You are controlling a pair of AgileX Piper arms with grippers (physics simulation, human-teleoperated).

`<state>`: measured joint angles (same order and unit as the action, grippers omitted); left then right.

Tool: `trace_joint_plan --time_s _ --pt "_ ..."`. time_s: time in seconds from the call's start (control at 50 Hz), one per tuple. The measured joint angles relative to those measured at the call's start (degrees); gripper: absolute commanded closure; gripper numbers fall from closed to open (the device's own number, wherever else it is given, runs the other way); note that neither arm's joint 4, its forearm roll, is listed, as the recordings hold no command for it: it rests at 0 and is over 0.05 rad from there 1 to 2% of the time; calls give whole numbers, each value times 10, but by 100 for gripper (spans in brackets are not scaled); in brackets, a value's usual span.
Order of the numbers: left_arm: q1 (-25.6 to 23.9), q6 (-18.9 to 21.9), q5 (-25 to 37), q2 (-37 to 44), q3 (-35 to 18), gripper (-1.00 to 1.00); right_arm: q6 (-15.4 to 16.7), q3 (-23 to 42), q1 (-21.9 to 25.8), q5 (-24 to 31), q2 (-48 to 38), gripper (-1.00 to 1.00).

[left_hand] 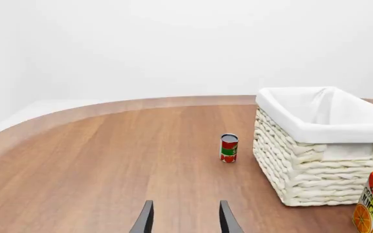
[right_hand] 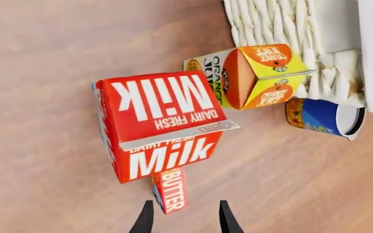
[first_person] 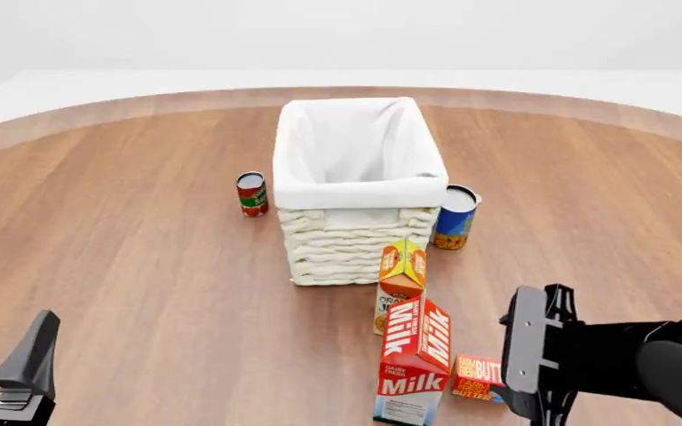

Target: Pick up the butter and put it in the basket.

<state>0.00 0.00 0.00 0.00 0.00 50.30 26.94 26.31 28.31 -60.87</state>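
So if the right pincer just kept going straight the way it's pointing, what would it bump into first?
Most likely the butter, lying just ahead of the open right pincer, slightly off-centre. The milk carton stands right behind it. Depth is hard to judge.

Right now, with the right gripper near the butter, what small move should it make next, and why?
Probably ease the right gripper a little further toward the butter until its open fingers straddle the box. In the right wrist view the butter lies just ahead of the fingertips, not yet between them, and right beside the milk carton, so a slow approach seems wise to avoid nudging the carton.
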Motion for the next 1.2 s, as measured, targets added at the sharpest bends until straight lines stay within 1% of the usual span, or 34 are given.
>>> trace_joint_plan --time_s 0.24,0.54,0.88,0.9,1.06,1.2 --pt "0 0 0 0 0 -100 -2 -9 -11 -34 -39 -100" --pt "0 0 0 0 0 -100 -17 -28 -8 -106 -113 -100" --pt "0 0 0 0 0 -100 -24 -41 -16 -171 -195 -100" --pt "0 0 0 0 0 -100 -23 -41 -17 -173 -199 100" --pt "0 0 0 0 0 -100 -6 -47 -13 -183 -200 100" --pt "0 0 0 0 0 -100 4 -44 -15 -176 -199 100"
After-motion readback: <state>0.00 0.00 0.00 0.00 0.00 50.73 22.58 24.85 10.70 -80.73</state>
